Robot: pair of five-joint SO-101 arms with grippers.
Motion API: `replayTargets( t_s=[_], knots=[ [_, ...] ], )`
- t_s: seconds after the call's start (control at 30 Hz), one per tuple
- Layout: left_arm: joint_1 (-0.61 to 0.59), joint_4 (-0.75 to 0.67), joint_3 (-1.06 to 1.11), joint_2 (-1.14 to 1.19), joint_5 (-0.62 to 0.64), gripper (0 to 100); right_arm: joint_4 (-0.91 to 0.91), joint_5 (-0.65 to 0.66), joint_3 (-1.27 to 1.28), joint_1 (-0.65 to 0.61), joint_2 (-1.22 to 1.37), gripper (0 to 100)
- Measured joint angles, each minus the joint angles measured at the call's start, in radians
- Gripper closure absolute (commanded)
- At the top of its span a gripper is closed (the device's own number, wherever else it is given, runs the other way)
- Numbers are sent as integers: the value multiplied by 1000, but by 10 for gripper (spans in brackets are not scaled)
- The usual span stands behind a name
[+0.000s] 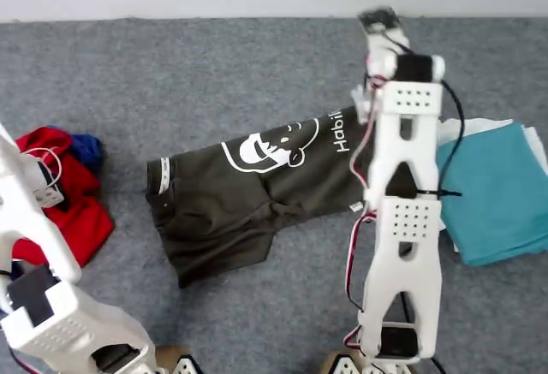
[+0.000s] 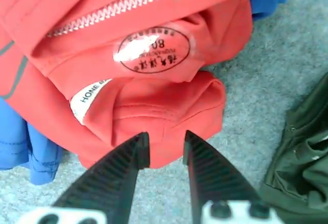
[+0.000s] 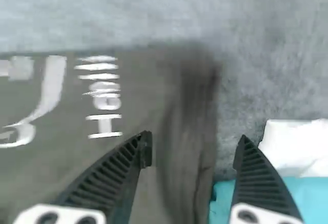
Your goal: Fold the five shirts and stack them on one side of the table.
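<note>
A dark olive shirt (image 1: 248,194) with a white print lies spread in the middle of the table. My right gripper (image 3: 193,149) hangs open just above the shirt's printed edge (image 3: 154,96), with nothing between its fingers. A crumpled red shirt (image 1: 73,198) lies at the left on a blue one (image 1: 86,147). My left gripper (image 2: 164,149) is open by a narrow gap right at the red shirt's (image 2: 154,80) folded edge. At the right a folded teal shirt (image 1: 497,190) rests on a white one (image 1: 479,126).
The right arm (image 1: 402,220) stretches from the front edge over the olive shirt's right end. The white shirt (image 3: 297,142) and the teal shirt (image 3: 307,198) lie close beside the right gripper. Grey carpet (image 1: 214,74) covers the back of the table.
</note>
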Motion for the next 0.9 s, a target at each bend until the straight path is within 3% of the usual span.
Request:
replayTargets(
  t_s=[0.13, 0.27, 0.53, 0.7, 0.9],
  knots=[
    [0, 0, 0, 0, 0, 881, 3, 9, 166, -110, -199, 737],
    [0, 0, 0, 0, 0, 881, 3, 11, 543, -299, -425, 753],
    [-12, -5, 0, 0, 0, 881, -44, 12, 1289, -689, -758, 977],
    [-135, 14, -46, -5, 0, 881, -172, 12, 1521, -813, -807, 943],
    [-221, 52, -104, -137, 0, 881, -273, 9, 1560, -954, -809, 874]
  ],
)
